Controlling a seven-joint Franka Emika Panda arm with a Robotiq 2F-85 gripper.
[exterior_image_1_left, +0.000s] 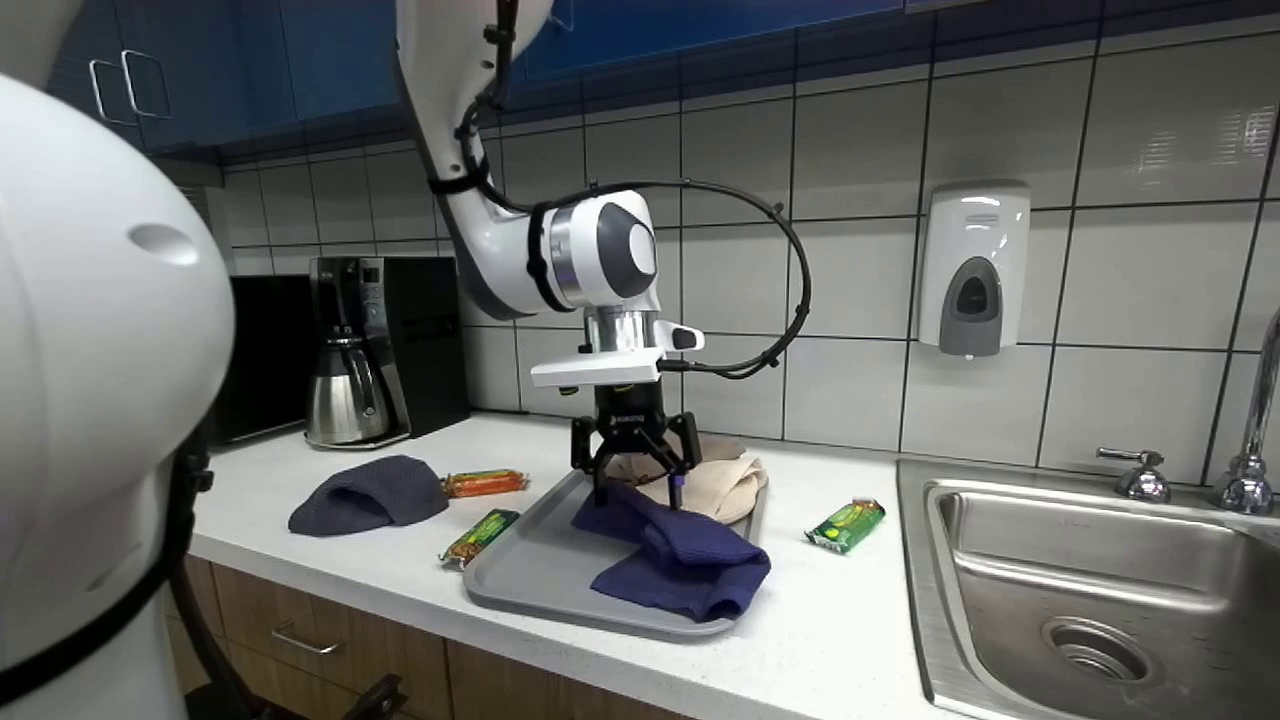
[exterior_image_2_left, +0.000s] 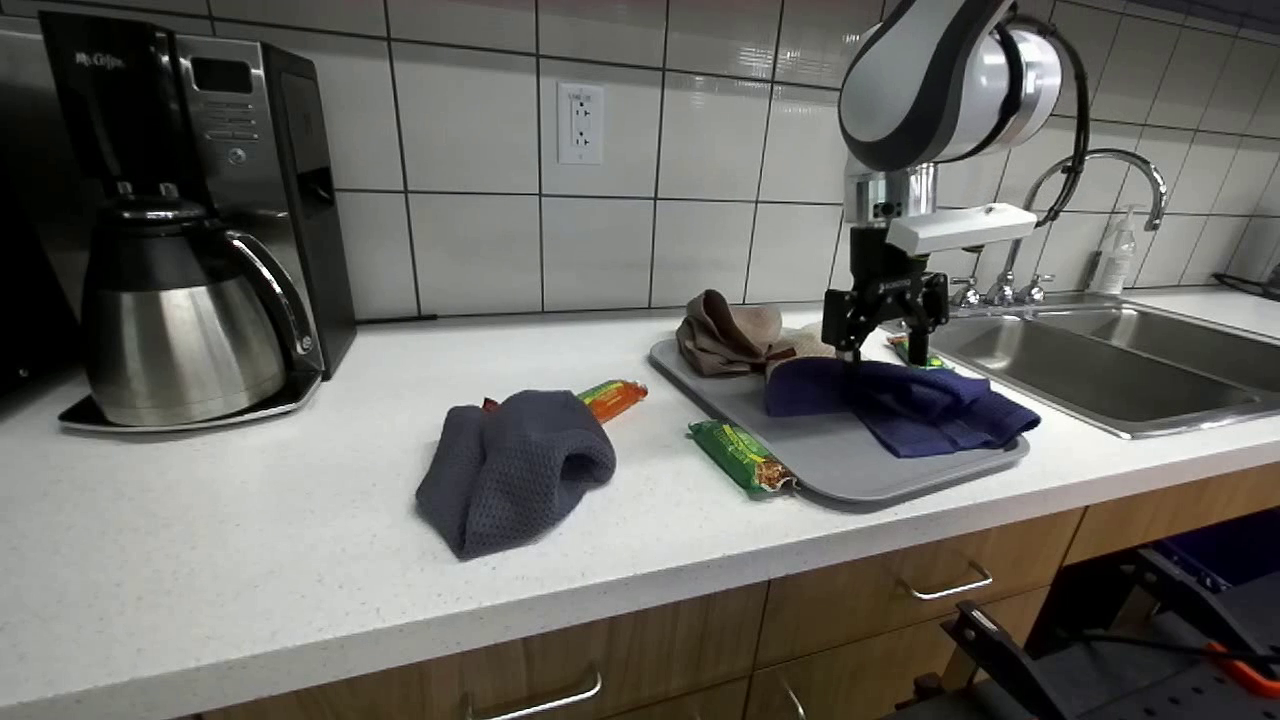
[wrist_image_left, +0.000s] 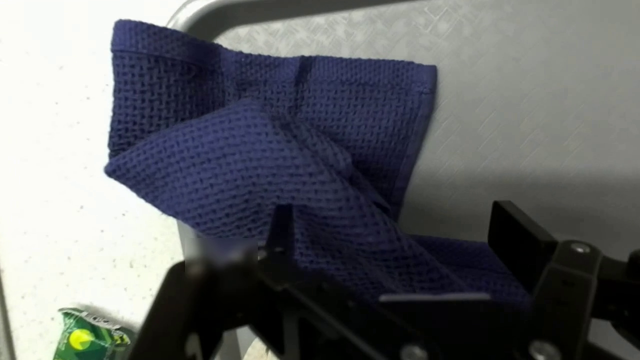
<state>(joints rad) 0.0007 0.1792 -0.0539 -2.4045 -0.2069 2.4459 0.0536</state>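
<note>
My gripper (exterior_image_1_left: 638, 498) points down over the grey tray (exterior_image_1_left: 545, 572), its two fingers spread apart. In the wrist view the gripper (wrist_image_left: 393, 212) stands open, with part of the crumpled purple-blue cloth (wrist_image_left: 240, 165) between and below its fingers. In both exterior views the fingertips are at or just above the raised far part of this cloth (exterior_image_1_left: 700, 555); whether they touch it I cannot tell. The cloth lies folded on the tray and overhangs one edge. A beige cloth (exterior_image_1_left: 738, 488) and a brown cloth (exterior_image_2_left: 722, 340) lie behind it on the tray.
A dark grey cloth (exterior_image_2_left: 515, 470) lies on the counter by an orange packet (exterior_image_1_left: 485, 484). A green packet (exterior_image_2_left: 742, 457) lies beside the tray; another green packet (exterior_image_1_left: 846, 526) lies between tray and sink (exterior_image_1_left: 915, 590). A coffee maker (exterior_image_2_left: 190, 320) stands by the tiled wall.
</note>
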